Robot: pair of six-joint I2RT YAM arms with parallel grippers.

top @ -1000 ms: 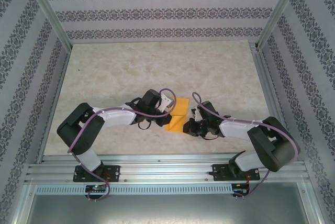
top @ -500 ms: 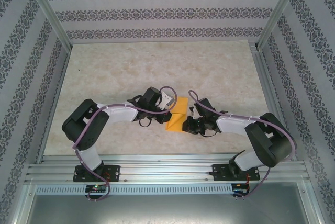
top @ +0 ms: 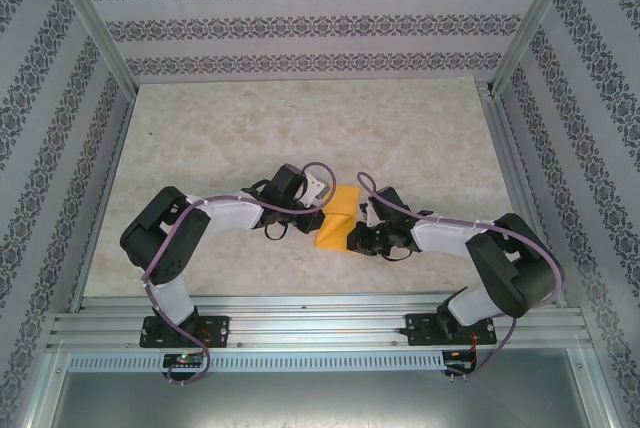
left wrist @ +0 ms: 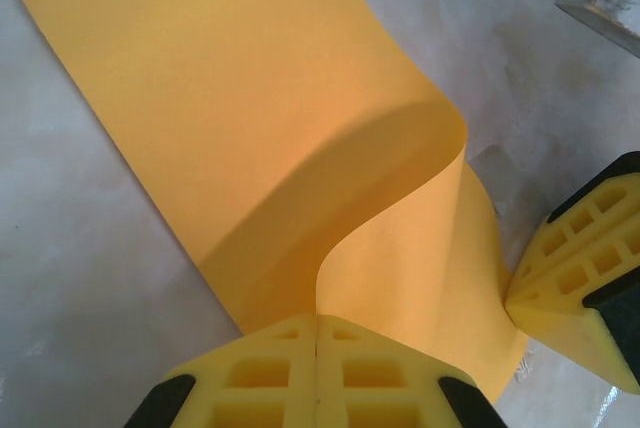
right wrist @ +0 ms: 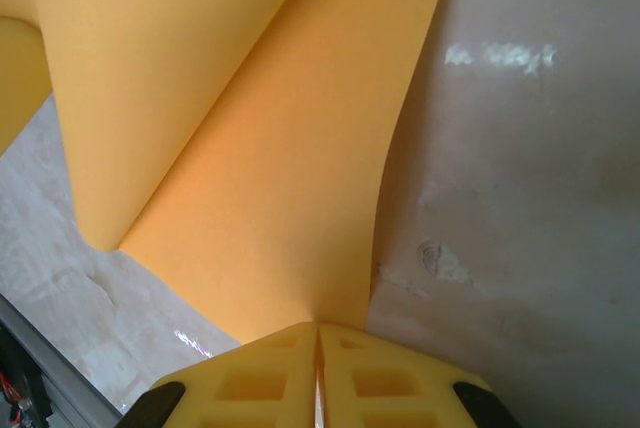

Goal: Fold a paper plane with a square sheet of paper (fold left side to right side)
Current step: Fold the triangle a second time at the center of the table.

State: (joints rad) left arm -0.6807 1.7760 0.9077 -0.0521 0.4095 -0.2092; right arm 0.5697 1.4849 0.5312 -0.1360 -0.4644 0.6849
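On marbled tabletop (top: 250, 128), curled orange-yellow paper (top: 338, 231), pinched by left gripper (left wrist: 318, 348), right gripper (right wrist: 318, 346).

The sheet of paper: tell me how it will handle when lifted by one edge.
Probably floppy: the sheet of paper bows in a soft curve where the left fingers pinch its edge. Likely very light: two edge pinches hold part of it off the table. It may slip free; the right fingers grip only a narrow margin.

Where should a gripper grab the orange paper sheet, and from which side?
Pinch a free edge, coming in low from the side. The sheet curls up off the table, leaving its edges exposed, as the left gripper and right gripper grip it.
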